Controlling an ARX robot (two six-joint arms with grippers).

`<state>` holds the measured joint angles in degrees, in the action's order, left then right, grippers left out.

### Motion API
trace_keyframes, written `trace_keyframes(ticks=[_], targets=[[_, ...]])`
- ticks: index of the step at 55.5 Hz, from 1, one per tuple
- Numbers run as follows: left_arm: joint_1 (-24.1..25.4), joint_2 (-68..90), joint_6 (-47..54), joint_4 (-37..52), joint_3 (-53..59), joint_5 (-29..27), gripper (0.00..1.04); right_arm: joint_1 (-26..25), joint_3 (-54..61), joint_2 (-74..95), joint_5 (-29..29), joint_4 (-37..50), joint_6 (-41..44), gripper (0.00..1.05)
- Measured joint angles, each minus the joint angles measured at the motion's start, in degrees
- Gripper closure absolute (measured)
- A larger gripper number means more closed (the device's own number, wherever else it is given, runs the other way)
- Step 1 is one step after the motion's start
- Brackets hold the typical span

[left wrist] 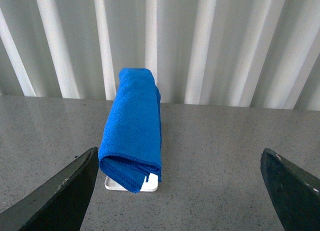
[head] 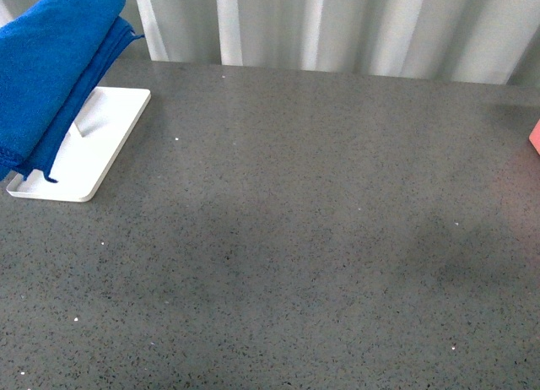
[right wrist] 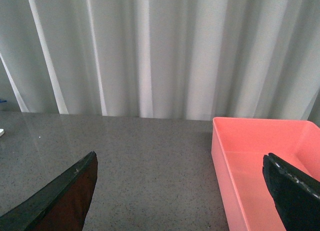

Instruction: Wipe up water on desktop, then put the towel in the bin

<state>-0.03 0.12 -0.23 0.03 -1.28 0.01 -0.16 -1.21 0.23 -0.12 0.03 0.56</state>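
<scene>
The blue folded towel [head: 51, 69] hangs draped over a stand on a small white tray [head: 93, 158] at the far left of the dark-grey speckled desktop [head: 295, 238]. In the left wrist view the towel [left wrist: 132, 126] is ahead of my left gripper [left wrist: 182, 191], which is open and well short of it. My right gripper [right wrist: 182, 191] is open over bare desktop, with the pink bin [right wrist: 260, 166] just ahead on one side. A corner of the bin [head: 535, 135] shows at the right edge of the front view. No water is clearly visible. Neither arm appears in the front view.
White pleated curtains [head: 337, 23] close off the far edge of the desktop. Faint darker patches [head: 456, 255] lie on the surface at centre and right.
</scene>
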Motion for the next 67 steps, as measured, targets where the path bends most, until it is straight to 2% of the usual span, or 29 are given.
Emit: trace_keyframes(ticks=[54, 57, 61, 67], targets=[[0.0, 0.1, 0.0, -0.1, 0.0, 0.1, 0.07, 0.0, 0.0, 0.0, 0.0, 0.0, 0.0, 0.07], [-0.1, 2.9, -3.8, -6.9, -2.3, 1.9, 0.07, 0.0, 0.0, 0.0, 0.0, 0.0, 0.0, 0.07], [-1.7, 8.9, -9.0, -16.4, -6.2, 0.1, 0.07, 0.0, 0.0, 0.0, -0.1, 0.0, 0.0, 0.07], [-2.8, 11.6, -12.1, -19.8, -7.6, -2.0, 0.07, 0.0, 0.0, 0.0, 0.0, 0.0, 0.0, 0.07]])
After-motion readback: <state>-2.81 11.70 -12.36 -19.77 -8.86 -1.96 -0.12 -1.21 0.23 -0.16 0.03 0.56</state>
